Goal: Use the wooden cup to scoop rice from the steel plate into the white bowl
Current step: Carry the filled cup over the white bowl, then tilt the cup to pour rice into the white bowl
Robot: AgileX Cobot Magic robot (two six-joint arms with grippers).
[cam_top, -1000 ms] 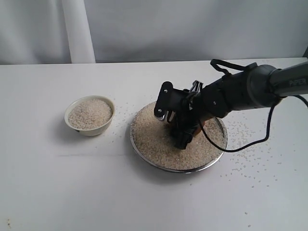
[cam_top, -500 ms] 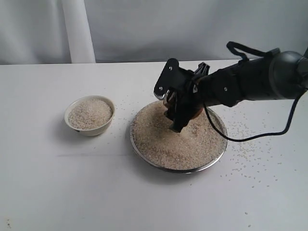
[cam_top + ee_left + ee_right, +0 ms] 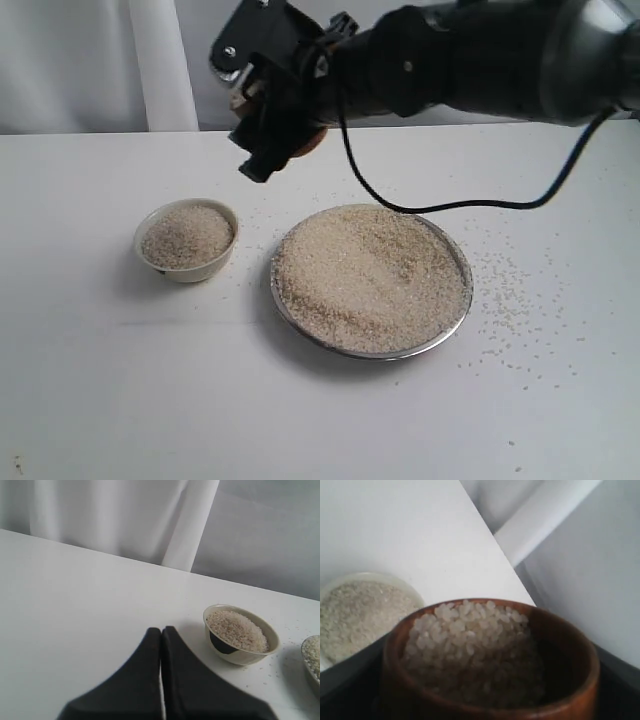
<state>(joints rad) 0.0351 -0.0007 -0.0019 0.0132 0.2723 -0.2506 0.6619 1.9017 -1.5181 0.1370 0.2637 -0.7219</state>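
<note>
My right gripper hangs high above the table, behind the gap between bowl and plate, shut on the wooden cup. The right wrist view shows the cup loaded with rice. The steel plate lies at the table's middle, heaped with rice. To its left stands the white bowl, filled with rice; it shows too as the bowl and the bowl in the wrist views. My left gripper is shut, holds nothing, and stays outside the exterior view.
Loose grains are scattered on the white table to the right of the plate and a few around the bowl. A white curtain with a pale post runs along the back edge.
The right gripper has lifted the cup out of the plate's rice and carried it up and to the left, toward the bowl. The plate's heap is now uncovered.
</note>
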